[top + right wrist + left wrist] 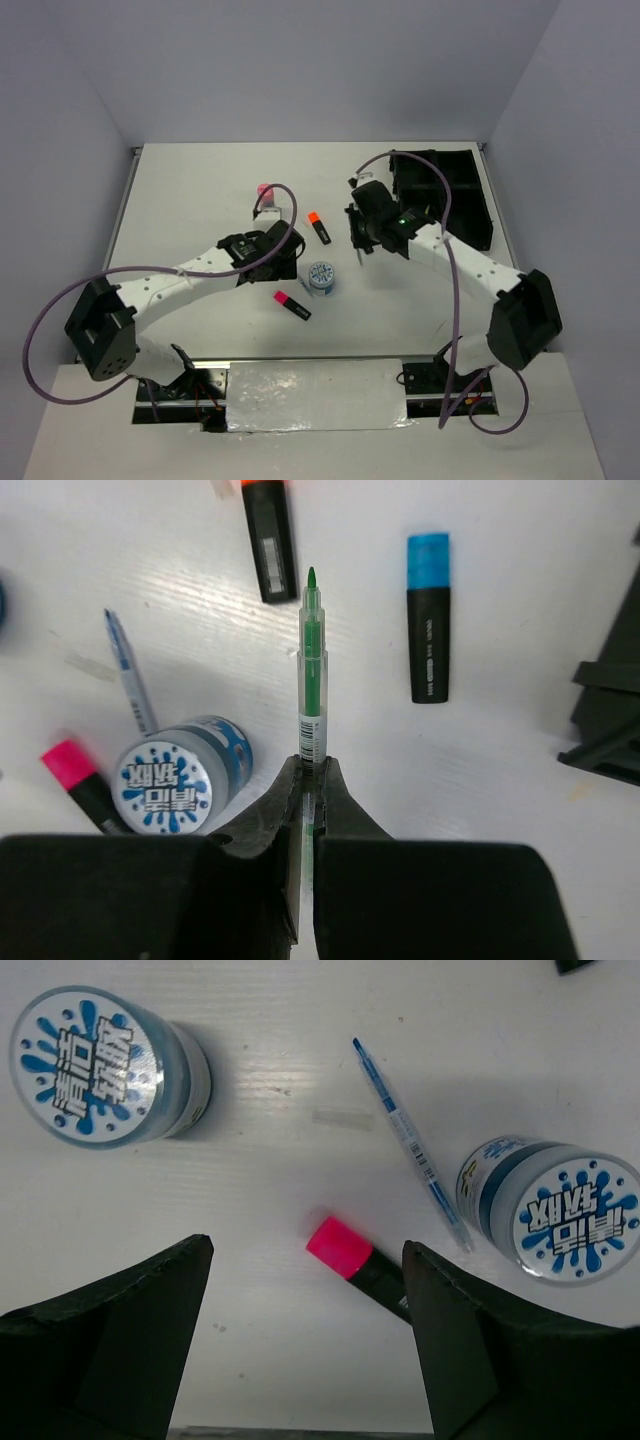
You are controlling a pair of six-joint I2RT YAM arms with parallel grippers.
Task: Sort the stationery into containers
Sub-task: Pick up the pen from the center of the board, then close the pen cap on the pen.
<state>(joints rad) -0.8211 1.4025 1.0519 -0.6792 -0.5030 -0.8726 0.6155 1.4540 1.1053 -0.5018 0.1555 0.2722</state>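
Counting two round glossy tubs [85, 1065], three stubby black highlighters [428, 615]. Pinching one slim green pen [311, 680] in right gripper [308, 780]. Spreading left gripper [307, 1250] wide, empty.

Probably lab, plain-walled booth [300, 60], white table [200, 190]

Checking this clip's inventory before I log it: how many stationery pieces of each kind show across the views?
Highlighters: 3 (orange highlighter, blue highlighter, pink highlighter)
Tubs: 2 (tub beside the blue pen, lone tub)
Pens: 2 (blue pen, green pen held in the right claw)
Bottles: 1 (pink bottle)
Total: 8
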